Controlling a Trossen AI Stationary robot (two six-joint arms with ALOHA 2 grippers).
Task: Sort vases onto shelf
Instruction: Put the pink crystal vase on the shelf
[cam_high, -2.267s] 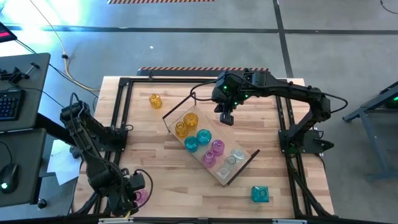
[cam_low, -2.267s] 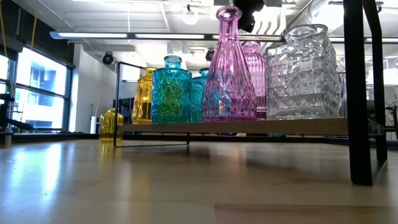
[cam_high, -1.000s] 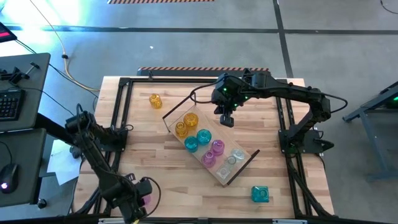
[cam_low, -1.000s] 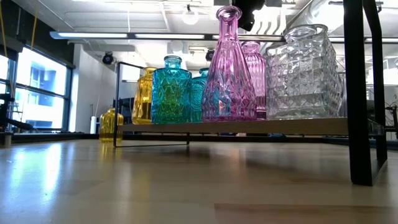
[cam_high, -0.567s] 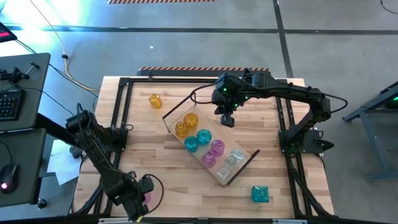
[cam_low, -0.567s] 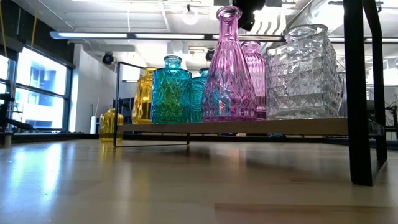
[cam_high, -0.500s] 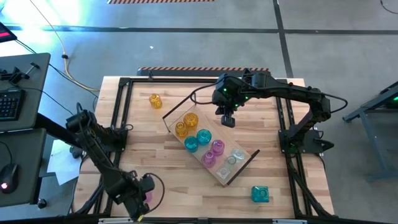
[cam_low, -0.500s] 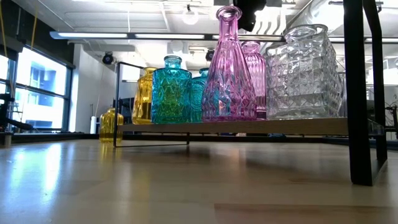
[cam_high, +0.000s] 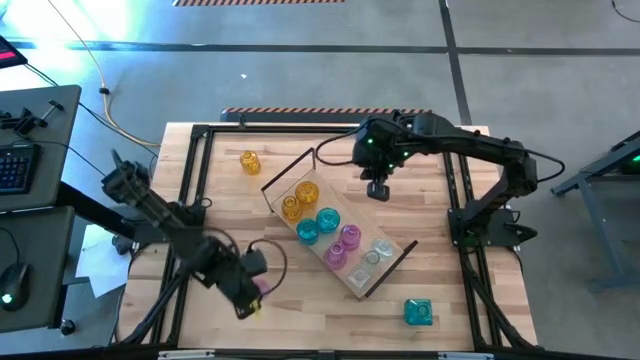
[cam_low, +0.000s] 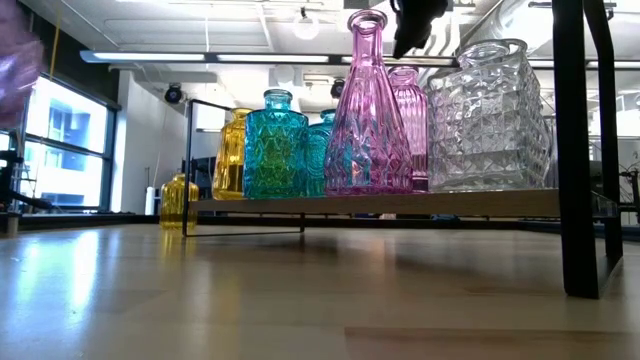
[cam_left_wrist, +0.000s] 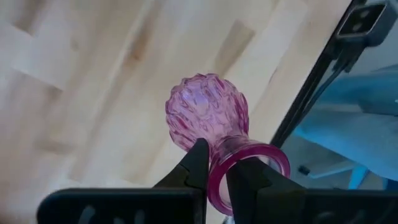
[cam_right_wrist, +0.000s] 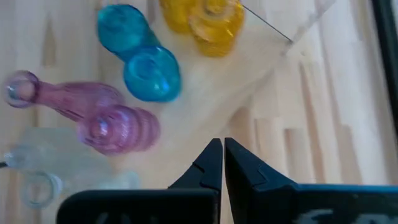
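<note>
My left gripper (cam_high: 252, 288) hangs over the near left part of the table, shut on a pink round-bodied vase (cam_left_wrist: 208, 115), which shows as a pink blur (cam_low: 15, 70) in the low view. The shelf (cam_high: 345, 205) lies slantwise mid-table. Several vases stand on it on their bases: yellow (cam_high: 306, 192), teal (cam_high: 327, 218), pink (cam_high: 349, 236) and clear (cam_high: 382, 247). A loose yellow vase (cam_high: 250, 162) stands at the far left and a teal one (cam_high: 418, 312) at the near right. My right gripper (cam_high: 378, 192) hovers shut above the table beyond the shelf, touching nothing. My left gripper pinches the wall of the pink vase's mouth rim (cam_left_wrist: 217, 171), one finger (cam_left_wrist: 244, 180) inside the opening and the other (cam_left_wrist: 198, 163) outside. The fingers come from above, pointing steeply down. The vase hangs below them, body downward, lifted clear of the table.
Black frame rails (cam_high: 195, 180) run along the table's edges. The shelf's black end loop (cam_low: 580, 150) stands close in the low view. Bare wood lies between the left gripper and the shelf (cam_high: 270, 240).
My left gripper has risen from the table's near left corner and swung toward the middle and the shelf, carrying the pink vase up clear of the table. My right gripper has drifted a little toward the table's right edge, still shut.
</note>
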